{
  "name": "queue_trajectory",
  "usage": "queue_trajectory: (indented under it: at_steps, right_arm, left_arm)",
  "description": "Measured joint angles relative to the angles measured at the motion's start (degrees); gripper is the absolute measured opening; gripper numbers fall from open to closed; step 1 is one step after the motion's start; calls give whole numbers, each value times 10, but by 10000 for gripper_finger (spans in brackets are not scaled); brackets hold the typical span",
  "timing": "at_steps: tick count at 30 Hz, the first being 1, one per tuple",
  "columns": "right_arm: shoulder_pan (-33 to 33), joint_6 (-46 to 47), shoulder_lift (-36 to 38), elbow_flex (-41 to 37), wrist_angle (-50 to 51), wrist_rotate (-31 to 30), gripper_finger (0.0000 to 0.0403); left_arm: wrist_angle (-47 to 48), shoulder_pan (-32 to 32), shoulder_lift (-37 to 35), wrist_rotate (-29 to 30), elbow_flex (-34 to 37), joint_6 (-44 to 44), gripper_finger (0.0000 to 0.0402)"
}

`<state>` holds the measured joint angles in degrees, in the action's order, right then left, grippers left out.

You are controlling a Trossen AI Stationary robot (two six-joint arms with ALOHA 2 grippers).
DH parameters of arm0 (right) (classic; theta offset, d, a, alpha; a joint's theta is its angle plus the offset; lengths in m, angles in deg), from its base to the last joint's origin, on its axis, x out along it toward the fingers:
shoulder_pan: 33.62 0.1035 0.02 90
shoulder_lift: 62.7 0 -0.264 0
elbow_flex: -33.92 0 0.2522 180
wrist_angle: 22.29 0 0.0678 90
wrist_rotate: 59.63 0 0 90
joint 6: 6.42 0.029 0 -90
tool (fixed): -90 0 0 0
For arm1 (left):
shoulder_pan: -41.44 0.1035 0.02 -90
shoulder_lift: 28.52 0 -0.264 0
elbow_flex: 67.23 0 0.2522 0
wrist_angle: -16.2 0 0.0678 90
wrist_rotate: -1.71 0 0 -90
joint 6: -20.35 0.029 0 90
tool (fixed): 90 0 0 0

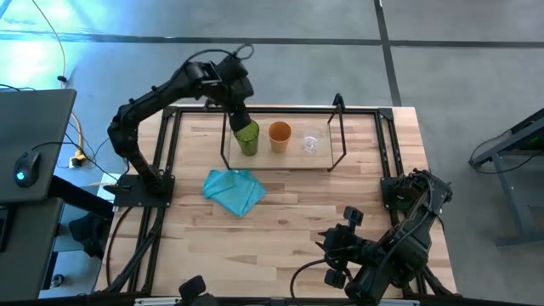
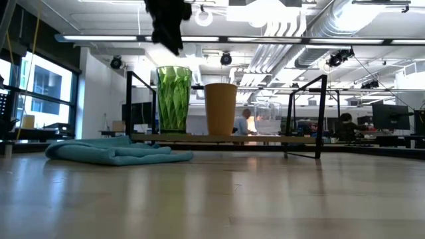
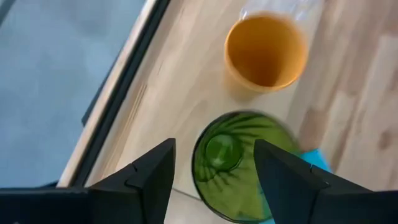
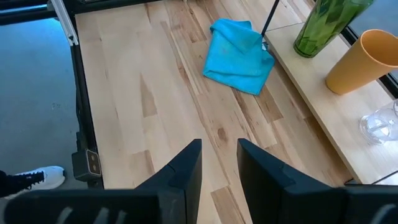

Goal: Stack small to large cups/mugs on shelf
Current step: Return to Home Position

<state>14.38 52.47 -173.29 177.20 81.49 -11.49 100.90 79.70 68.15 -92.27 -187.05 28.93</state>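
Three cups stand upright in a row on the shelf's wooden board (image 1: 280, 161): the tall green cup (image 1: 247, 137) at the left, the orange cup (image 1: 280, 135) in the middle, and the small clear cup (image 1: 311, 144) at the right. My left gripper (image 1: 240, 115) is open right above the green cup (image 3: 236, 165). The low view shows my left gripper (image 2: 169, 36) clear above the green cup's rim (image 2: 174, 68). My right gripper (image 4: 219, 146) is open and empty over the table's near right part (image 1: 338, 242).
A crumpled teal cloth (image 1: 235, 190) lies on the table in front of the shelf's left end. The shelf's thin black frame legs (image 1: 337, 127) rise at both ends. Bare tabletop (image 1: 289, 212) lies between the shelf and the near edge.
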Motion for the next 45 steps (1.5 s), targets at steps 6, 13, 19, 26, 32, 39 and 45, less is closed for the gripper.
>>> queue_trajectory:
  at_steps: [6, 13, 19, 26, 32, 39, 45]
  right_arm:
    - [0, -52, 2, 0, 0, -40, 94]
    - [0, -132, 44, 0, 0, -121, 94]
    - [0, -222, 109, 0, 0, -180, 94]
    - [-17, -324, 191, 0, 0, -212, 94]
    - [-36, -384, 254, 0, 0, -212, 94]
    - [-46, -427, 317, 0, -1, -211, 94]
    - [-45, -440, 362, 0, -8, -186, 94]
  left_arm:
    - [40, 0, 0, -34, -128, 2, 199]
    - [61, 0, -2, -84, -290, 9, 199]
    - [8, 4, -85, -122, -242, 7, 200]
    - [8, 3, -143, -124, -240, 8, 200]
    - [-8, 4, -190, -132, -240, 8, 200]
    - [-52, 4, -249, -154, -240, 1, 200]
    - [-85, 3, -288, -167, -240, -15, 200]
